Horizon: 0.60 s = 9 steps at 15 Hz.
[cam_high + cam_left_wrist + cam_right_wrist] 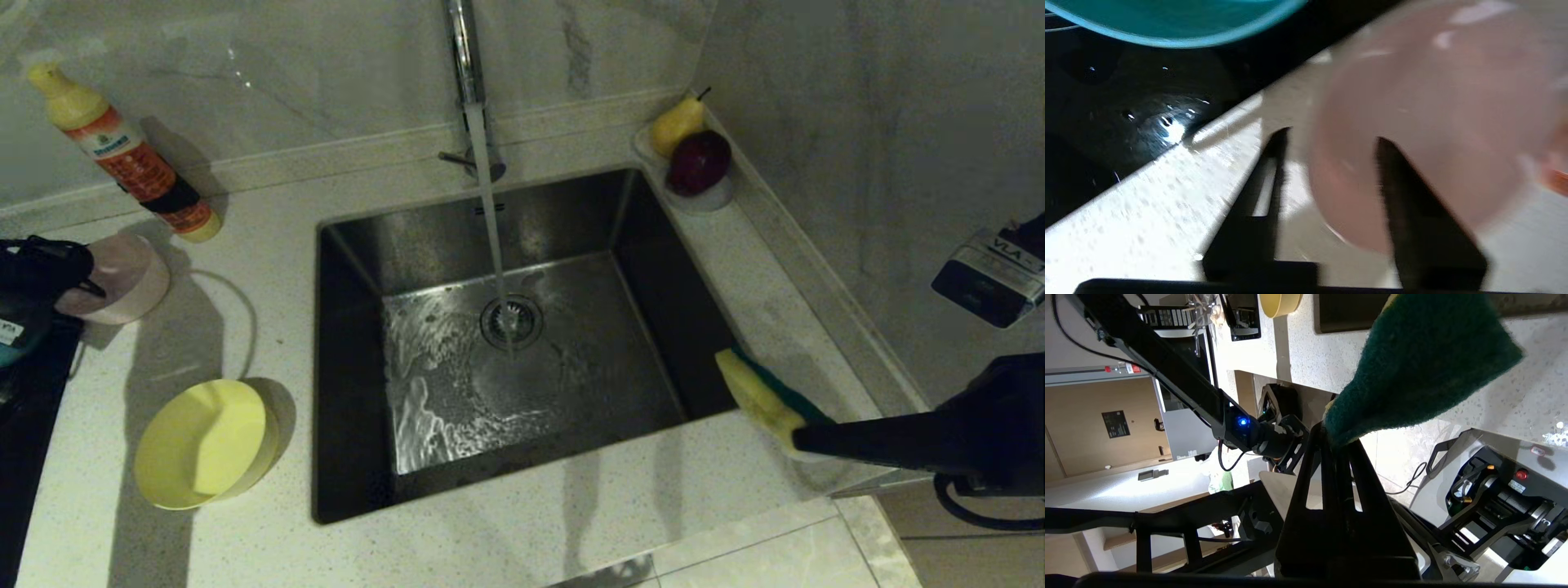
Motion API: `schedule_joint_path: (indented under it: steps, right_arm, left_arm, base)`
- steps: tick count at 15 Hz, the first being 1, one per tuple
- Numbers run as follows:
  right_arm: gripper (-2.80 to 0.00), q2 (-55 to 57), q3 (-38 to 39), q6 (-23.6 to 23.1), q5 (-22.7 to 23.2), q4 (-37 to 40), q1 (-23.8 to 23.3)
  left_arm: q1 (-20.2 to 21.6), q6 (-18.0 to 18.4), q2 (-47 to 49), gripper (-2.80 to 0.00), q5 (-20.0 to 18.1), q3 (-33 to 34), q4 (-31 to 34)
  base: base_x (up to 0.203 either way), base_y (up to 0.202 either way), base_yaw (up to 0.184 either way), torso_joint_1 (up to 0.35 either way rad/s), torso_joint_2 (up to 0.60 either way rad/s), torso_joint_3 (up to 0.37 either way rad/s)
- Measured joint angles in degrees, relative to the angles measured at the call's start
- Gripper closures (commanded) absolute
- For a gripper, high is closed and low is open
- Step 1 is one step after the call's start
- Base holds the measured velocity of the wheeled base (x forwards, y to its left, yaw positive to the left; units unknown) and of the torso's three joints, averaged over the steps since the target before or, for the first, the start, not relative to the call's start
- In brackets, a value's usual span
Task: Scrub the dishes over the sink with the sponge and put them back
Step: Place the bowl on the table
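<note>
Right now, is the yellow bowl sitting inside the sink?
No, the yellow bowl sits on the counter to the left of the sink, which holds only running water.

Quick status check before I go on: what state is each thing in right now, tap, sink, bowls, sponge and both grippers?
Tap: running, stream falling onto the drain.
Sink: wet, no dishes in it.
Pink bowl: on the counter, standing upright.
Yellow bowl: on the counter, standing upright.
Blue bowl: over the stove top.
Sponge: held by the sink's right edge.
Left gripper: open at the pink bowl.
Right gripper: shut on the sponge.
</note>
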Motion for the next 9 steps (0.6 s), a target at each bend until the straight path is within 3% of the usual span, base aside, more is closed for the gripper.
schedule_joint_path:
  steps: [4, 5, 6, 9]
  right_arm:
    - [0.0, -0.58, 0.03, 0.16, 0.02, 0.11, 0.02]
    - [0.0, -0.58, 0.03, 0.16, 0.04, 0.11, 0.0]
    - [0.0, -0.33, 0.01, 0.22, 0.06, 0.06, 0.0]
    - [0.0, 1.08, -0.36, 0.64, -0.13, 0.06, 0.0]
  left_arm:
    - [0.04, 0.42, -4.64, -2.8, 0.3, -1.91, 1.02]
    - [0.09, 0.67, -6.46, -0.8, 0.33, -2.06, 1.3]
    - [0.09, 0.91, -8.87, 0.0, 0.18, -2.08, 1.91]
    - [-0.13, 3.84, -17.29, 0.0, -2.55, -2.0, 5.85]
  base:
    - [0.0, 0.0, 0.0, 0.0, 0.0, 0.0]
    - [0.0, 0.0, 0.0, 0.0, 0.0, 0.0]
    - [0.0, 0.0, 0.0, 0.0, 0.0, 0.0]
    - [0.0, 0.0, 0.0, 0.0, 0.0, 0.0]
